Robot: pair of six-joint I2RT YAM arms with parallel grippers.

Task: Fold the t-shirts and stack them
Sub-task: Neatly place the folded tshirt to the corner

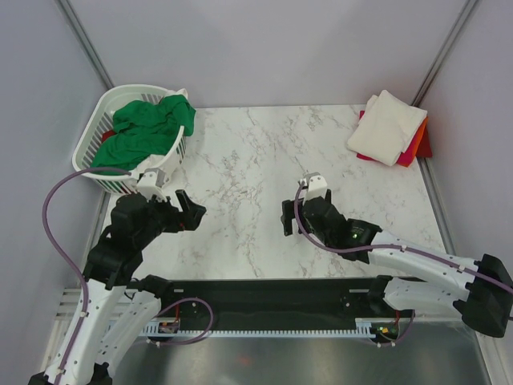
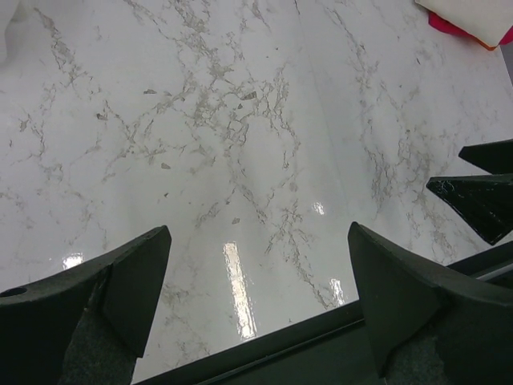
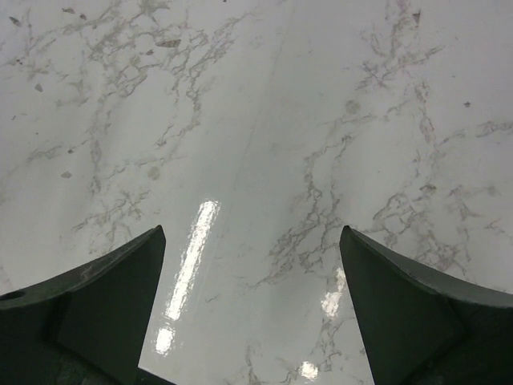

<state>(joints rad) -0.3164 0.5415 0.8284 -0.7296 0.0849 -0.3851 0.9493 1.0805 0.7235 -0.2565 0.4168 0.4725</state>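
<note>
Marble-patterned white desk [image 1: 240, 160], crumpled green cloth t-shirt [image 1: 148, 124] in white slotted basket [image 1: 90, 140] far left, both jaws wide, empty.

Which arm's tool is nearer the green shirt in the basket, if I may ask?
Left. The left tool is just robot-side of the green shirt; the right tool is farther off rightward.
</note>
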